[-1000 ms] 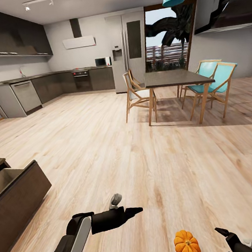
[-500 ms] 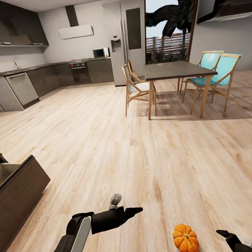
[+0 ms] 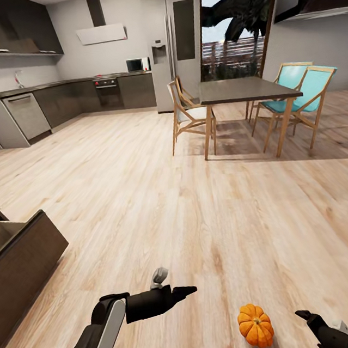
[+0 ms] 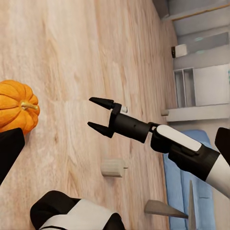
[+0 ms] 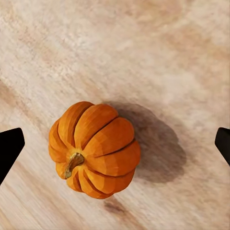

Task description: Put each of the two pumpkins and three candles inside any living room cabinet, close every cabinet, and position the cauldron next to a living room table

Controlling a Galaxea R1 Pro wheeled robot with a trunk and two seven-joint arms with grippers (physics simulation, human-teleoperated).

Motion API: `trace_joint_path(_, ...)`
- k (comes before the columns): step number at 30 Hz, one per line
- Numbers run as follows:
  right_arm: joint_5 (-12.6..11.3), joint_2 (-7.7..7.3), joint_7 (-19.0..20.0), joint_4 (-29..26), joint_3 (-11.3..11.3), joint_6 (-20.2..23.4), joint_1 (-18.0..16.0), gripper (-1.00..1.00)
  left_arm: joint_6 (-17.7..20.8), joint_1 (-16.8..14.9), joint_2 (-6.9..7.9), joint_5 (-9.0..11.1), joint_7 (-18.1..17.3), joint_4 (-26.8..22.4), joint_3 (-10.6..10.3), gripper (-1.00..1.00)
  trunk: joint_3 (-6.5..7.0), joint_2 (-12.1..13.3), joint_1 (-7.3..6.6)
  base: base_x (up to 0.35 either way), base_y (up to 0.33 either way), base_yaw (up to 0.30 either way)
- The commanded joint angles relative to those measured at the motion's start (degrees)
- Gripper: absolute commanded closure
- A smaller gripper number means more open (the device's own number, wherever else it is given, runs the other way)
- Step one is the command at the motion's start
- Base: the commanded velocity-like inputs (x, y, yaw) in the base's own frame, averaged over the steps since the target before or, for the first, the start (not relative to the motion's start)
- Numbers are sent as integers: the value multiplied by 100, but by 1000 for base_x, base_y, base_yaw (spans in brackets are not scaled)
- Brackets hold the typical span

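An orange pumpkin [image 3: 255, 325] sits upright on the pale wood floor [image 3: 202, 219], its shadow beside it. The right gripper [image 3: 308, 318] hovers just beside it with fingers spread wide, nothing held; in the right wrist view the pumpkin lies between the two dark fingertips, untouched. The left gripper [image 3: 186, 290] hangs well apart, open and empty. The cabinet [image 3: 21, 265] stands left, drawer open.

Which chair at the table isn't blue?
The chair on the left side of the dining table: it has a pale seat and plain wood frame, while the two chairs on the right side are turquoise.
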Motion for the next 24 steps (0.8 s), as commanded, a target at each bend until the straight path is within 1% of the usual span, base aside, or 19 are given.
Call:
trace_joint_path(1,-11,0,12,1,-6,23,-2,-100,24,-3,2,1,-12,-1,-3,-100,-27,-3,1,0,0,0)
trace_joint_path(3,86,8,8,-1,64,23,-2,-100,24,-3,3,1,-12,-1,-3,-100,-71,-6,7,0,0,0)
trace_joint_path(4,178,12,6,1,101,19,-2,-100,24,-3,3,1,-12,-1,-5,-100,-93,-7,9,0,0,0)
trace_joint_path(6,250,14,13,1,123,16,-2,-100,24,-3,2,1,-12,-1,-6,-100,-138,-10,14,0,0,0)
trace_joint_path(8,286,14,33,-1,135,15,-2,-100,24,-3,3,1,-12,-1,-5,-100,-138,-10,14,0,0,0)
trace_joint_path(10,303,16,79,-5,144,18,-2,-100,24,-3,8,1,-12,-1,-3,-100,-138,-10,14,0,0,0)
trace_joint_path(13,318,17,484,-2,215,28,-2,-100,24,-3,10,1,-12,-1,-2,-100,-138,-10,14,0,0,0)
trace_joint_path(15,320,16,636,3,303,29,-2,-100,24,-3,10,1,-12,-1,-2,-100,-138,-10,14,0,0,0)
trace_joint_path(19,321,15,727,6,379,26,-2,-100,24,-3,10,1,-12,-1,-4,-100,-138,-10,14,0,0,0)
trace_joint_path(22,321,16,737,7,390,24,-2,-100,24,-3,10,1,-12,-1,-3,-100,-138,-10,14,0,0,0)
trace_joint_path(24,321,15,740,12,392,24,-6,-100,24,-3,10,1,-12,-1,-3,-100,-182,-13,19,0,0,0)
